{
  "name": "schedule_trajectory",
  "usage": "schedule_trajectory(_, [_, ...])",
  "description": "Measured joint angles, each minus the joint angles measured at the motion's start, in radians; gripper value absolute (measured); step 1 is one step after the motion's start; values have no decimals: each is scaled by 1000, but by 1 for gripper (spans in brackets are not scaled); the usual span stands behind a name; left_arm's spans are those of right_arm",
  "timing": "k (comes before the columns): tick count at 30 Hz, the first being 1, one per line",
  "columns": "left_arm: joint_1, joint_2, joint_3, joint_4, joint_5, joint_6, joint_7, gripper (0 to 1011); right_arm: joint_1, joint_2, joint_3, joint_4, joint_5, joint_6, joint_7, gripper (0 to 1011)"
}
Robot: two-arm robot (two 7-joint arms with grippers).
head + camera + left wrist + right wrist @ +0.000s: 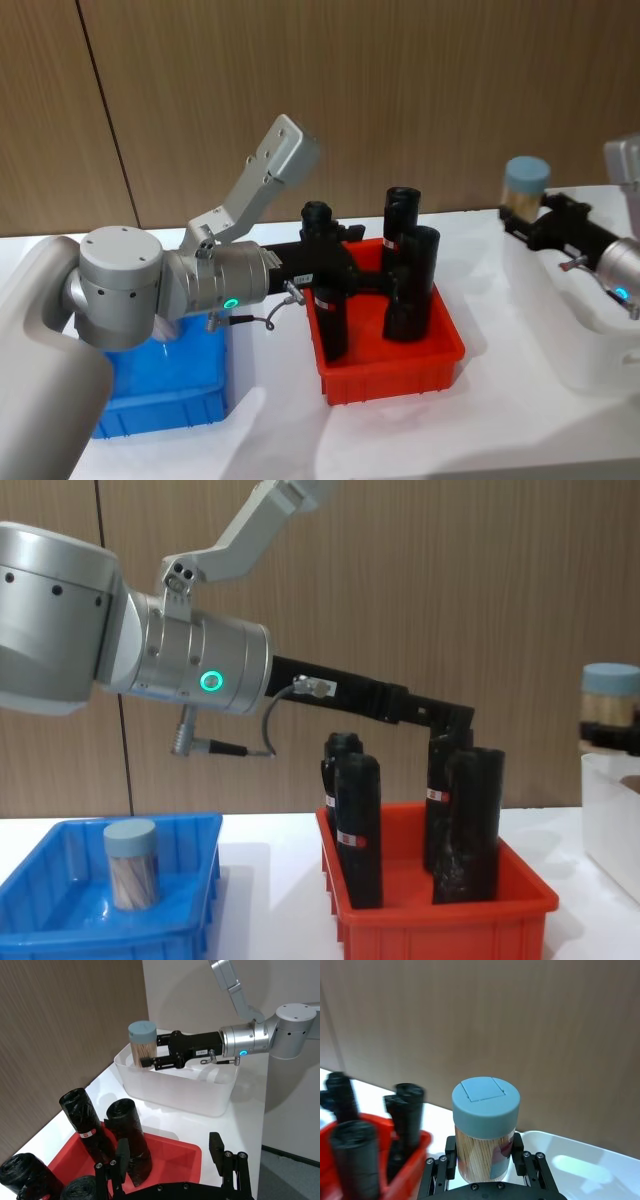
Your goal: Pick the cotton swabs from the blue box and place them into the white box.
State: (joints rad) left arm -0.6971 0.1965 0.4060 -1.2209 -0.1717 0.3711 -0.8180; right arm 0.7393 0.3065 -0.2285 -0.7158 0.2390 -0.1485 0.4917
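My right gripper (484,1156) is shut on a jar of cotton swabs (485,1125), clear with a grey-blue lid. It holds the jar (525,188) upright above the far end of the white box (590,345). The left wrist view shows the same jar (142,1042) over the white box (175,1092). A second jar of cotton swabs (132,865) stands in the blue box (60,920) at the left. My left gripper (167,1152) is open and empty, reaching out above the red bin (390,375).
The red bin (440,920) sits between the two boxes and holds several tall black cylinders (358,830) with red-white labels. A wooden wall stands behind the white table. The blue box (170,400) lies partly under my left arm.
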Motion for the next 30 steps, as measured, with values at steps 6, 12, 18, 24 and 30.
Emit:
schedule_trajectory(6, [0,0,0,0,0,0,0,1004,9,9,23,17,-28,-5,-77,641])
schedule_trajectory(12, [0,0,0,0,0,0,0,1004,21,19,46,44,-56,-5,-149,641])
schedule_trajectory(18, [0,0,0,0,0,0,0,1004,36,27,65,80,-81,2,-201,733])
schedule_trajectory(24, [0,0,0,0,0,0,0,1004,46,32,77,108,-99,1,-227,882])
schedule_trajectory(30, [0,0,0,0,0,0,0,1004,49,34,84,117,-109,-6,-240,1001])
